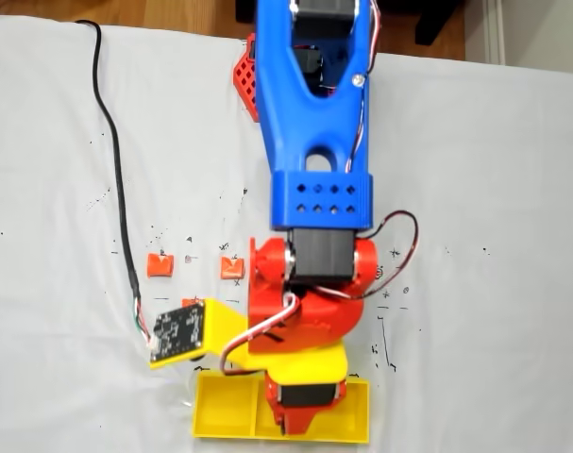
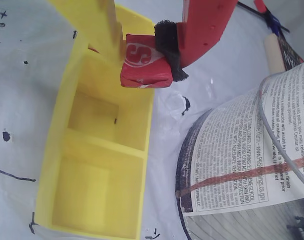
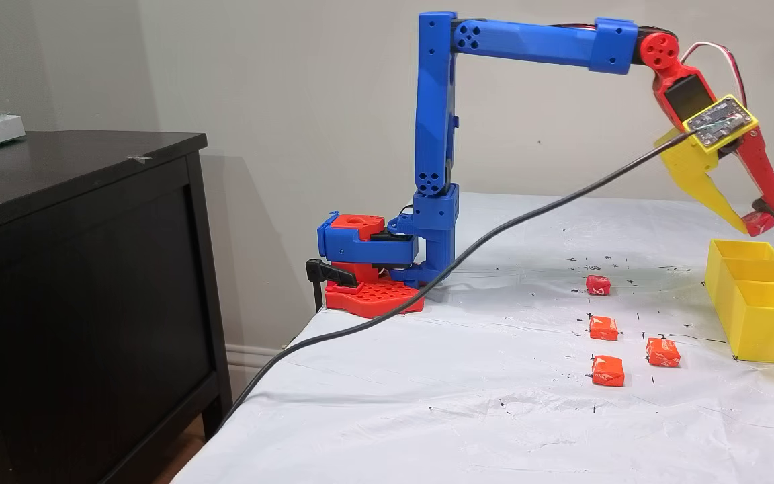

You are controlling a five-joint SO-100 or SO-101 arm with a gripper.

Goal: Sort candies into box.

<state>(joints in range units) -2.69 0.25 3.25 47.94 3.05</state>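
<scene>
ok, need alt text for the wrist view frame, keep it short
The gripper holds a red candy with white marks between its yellow finger and its black-padded red finger, just above the far end of the yellow box. The two nearer compartments look empty. At right stands a round can with a printed label, on the white sheet.

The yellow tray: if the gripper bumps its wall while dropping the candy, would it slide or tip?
Probably slide rather than tip: the tray sits low and flat on smooth sheeting. It looks like light, thin-walled plastic with nearly empty compartments in the wrist view, so little weight anchors it. Its walls look stiff, unlikely to flex under the gripper.
</scene>
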